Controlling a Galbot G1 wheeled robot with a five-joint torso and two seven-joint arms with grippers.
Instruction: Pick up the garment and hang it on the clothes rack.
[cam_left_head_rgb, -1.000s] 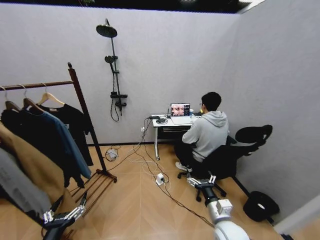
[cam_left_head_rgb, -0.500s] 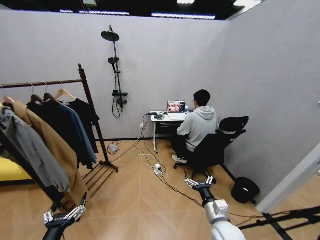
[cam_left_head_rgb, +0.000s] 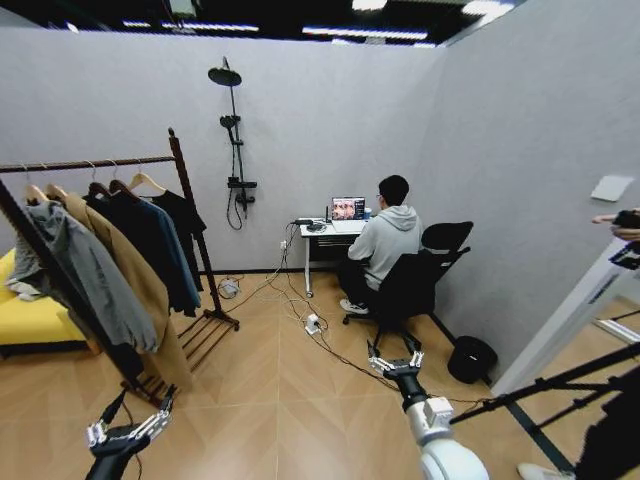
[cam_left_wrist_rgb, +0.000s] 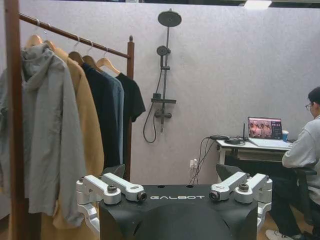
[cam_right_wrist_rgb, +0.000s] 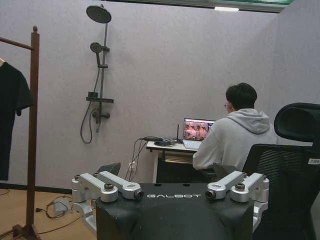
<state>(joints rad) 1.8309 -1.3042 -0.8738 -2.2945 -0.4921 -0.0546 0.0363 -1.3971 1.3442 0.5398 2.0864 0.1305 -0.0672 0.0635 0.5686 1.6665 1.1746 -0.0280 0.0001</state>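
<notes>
The garment (cam_left_head_rgb: 187, 222), a black short-sleeved shirt on a light wooden hanger, hangs at the far end of the clothes rack (cam_left_head_rgb: 188, 200), right beside its post. It also appears in the left wrist view (cam_left_wrist_rgb: 132, 97) and at the edge of the right wrist view (cam_right_wrist_rgb: 10, 117). The clothes rack's dark rail (cam_left_wrist_rgb: 75, 39) carries several other clothes. My left gripper (cam_left_head_rgb: 130, 425) hangs low, well short of the rack's near end, open and holding nothing. Open too, my right gripper (cam_left_head_rgb: 395, 358) hovers over the bare floor.
A grey hoodie (cam_left_head_rgb: 90, 270), a tan coat (cam_left_head_rgb: 140, 285) and a blue shirt (cam_left_head_rgb: 178, 255) share the rail. A person (cam_left_head_rgb: 385, 240) sits at a desk (cam_left_head_rgb: 325, 230). Cables (cam_left_head_rgb: 315, 325) cross the floor. A black bin (cam_left_head_rgb: 470, 358), a yellow sofa (cam_left_head_rgb: 30, 320) and tripod legs (cam_left_head_rgb: 560, 385) stand around.
The whole head view has shifted: the camera has moved back, so the rack and the desk look farther off and more floor shows. Both grippers keep their places in the picture.
</notes>
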